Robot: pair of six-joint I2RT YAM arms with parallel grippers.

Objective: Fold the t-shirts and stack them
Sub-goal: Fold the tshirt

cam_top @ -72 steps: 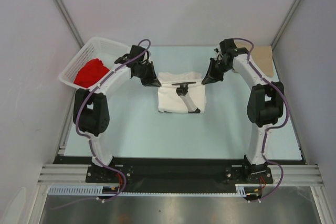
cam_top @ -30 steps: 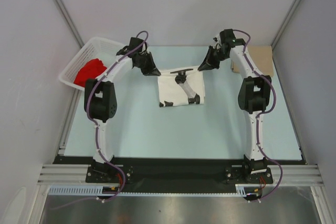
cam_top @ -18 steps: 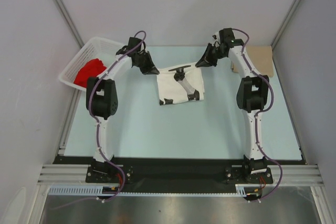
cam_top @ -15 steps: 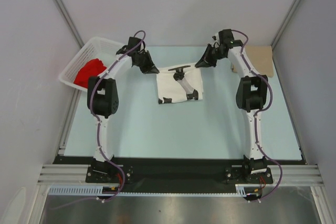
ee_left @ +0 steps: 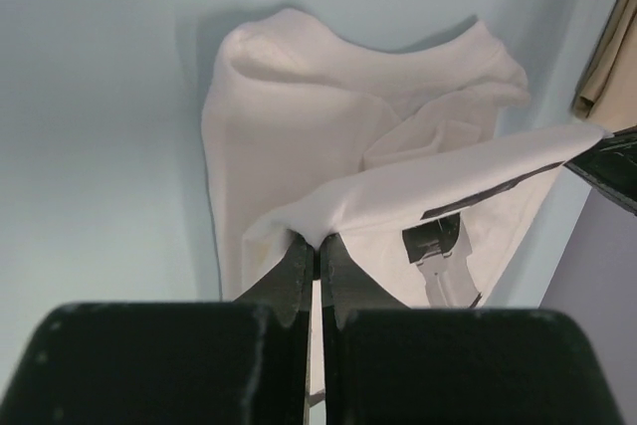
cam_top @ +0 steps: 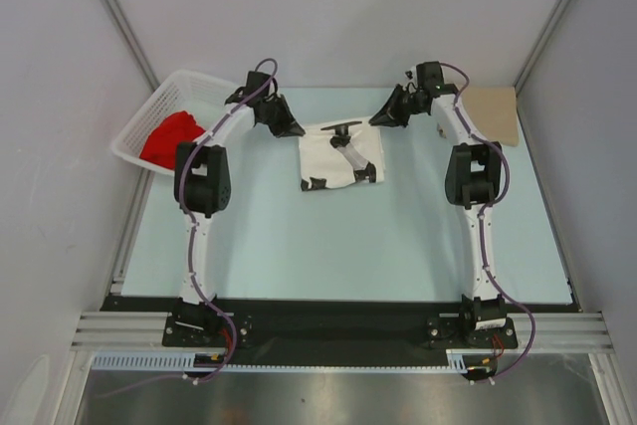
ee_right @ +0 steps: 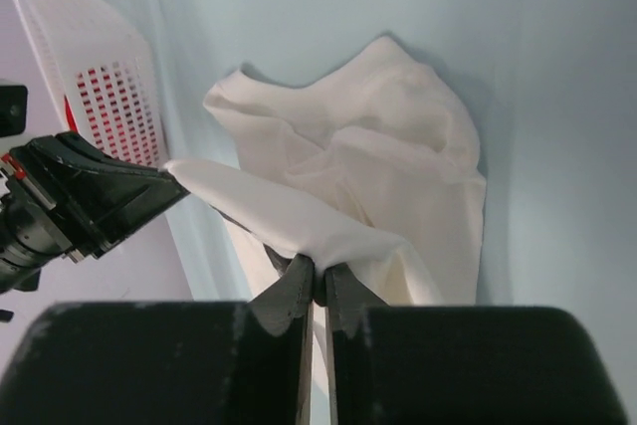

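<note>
The white t-shirt [cam_top: 338,158] with black printed marks lies at the far middle of the table, its far edge lifted. My left gripper [cam_top: 296,131] is shut on its far left corner [ee_left: 318,236]. My right gripper [cam_top: 376,121] is shut on its far right corner [ee_right: 323,264]. The edge hangs stretched between the two. The red t-shirt [cam_top: 167,138] lies crumpled in the white basket [cam_top: 199,84] at the far left. The tan t-shirt [cam_top: 493,111] lies flat at the far right corner.
The basket's lattice wall [ee_right: 100,97] shows in the right wrist view behind the left gripper. Grey walls close in the table on three sides. The table [cam_top: 338,246] is pale blue.
Both grippers have moved toward the far edge of the table, pulling the white shirt's far edge down and back. The shirt has slid farther away, showing more black marks.
</note>
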